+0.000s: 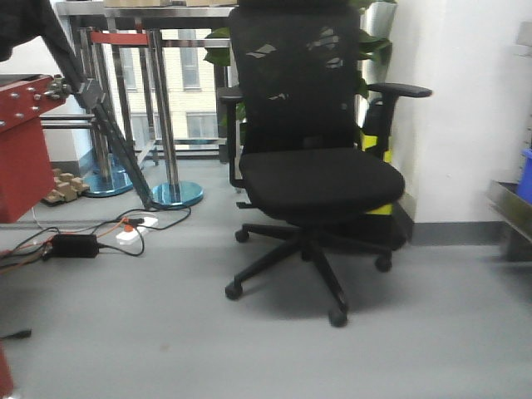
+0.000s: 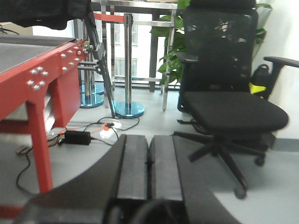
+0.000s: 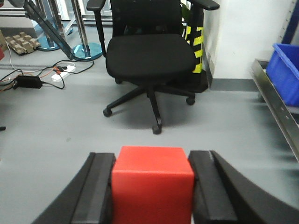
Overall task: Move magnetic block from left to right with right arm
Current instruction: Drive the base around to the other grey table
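Note:
The magnetic block (image 3: pixel 152 186), a plain bright-red cube, fills the bottom centre of the right wrist view. My right gripper (image 3: pixel 152 161) is shut on it, one black finger (image 3: pixel 97 186) against its left face and the other against its right face, held above the grey floor. In the left wrist view my left gripper (image 2: pixel 149 142) is shut, its two pads (image 2: pixel 133 163) pressed together with nothing between them. Neither gripper nor the block shows in the front-facing view.
A black office chair (image 1: pixel 320 166) stands on the grey floor straight ahead. A red metal table frame (image 2: pixel 42 84) is on the left, with a power adapter (image 1: pixel 73 244) and cables beside it, and chrome posts (image 1: pixel 166 108) behind. A blue bin (image 3: pixel 285 70) sits at the right.

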Available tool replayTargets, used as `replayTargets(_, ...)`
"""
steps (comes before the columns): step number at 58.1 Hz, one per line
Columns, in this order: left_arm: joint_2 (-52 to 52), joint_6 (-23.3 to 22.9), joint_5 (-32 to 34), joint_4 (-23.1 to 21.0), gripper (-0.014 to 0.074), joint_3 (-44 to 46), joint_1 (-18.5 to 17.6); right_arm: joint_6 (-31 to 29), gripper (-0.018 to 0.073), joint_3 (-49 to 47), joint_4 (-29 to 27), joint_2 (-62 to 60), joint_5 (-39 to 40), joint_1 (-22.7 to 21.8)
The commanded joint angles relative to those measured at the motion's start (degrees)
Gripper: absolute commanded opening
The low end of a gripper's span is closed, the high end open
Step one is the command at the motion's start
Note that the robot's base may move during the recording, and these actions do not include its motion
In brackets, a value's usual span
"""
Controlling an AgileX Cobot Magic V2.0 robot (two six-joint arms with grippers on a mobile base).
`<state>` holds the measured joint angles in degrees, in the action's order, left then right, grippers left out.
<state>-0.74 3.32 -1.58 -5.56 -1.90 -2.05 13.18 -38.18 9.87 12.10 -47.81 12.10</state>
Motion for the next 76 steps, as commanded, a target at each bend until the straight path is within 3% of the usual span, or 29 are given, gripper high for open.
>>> replayTargets(1, -0.55, -0.34, 4.86, -0.27, -0.0126, -0.47, 0.04, -0.42, 0.0193, -1.58, 0.78, 0.83, 4.80, 0.02)
replayTargets(76, -0.55, -0.34, 4.86, -0.27, -0.0126, -0.47, -0.07, -0.42, 0.0193, -1.58, 0.78, 0.83, 4.82, 0.02)
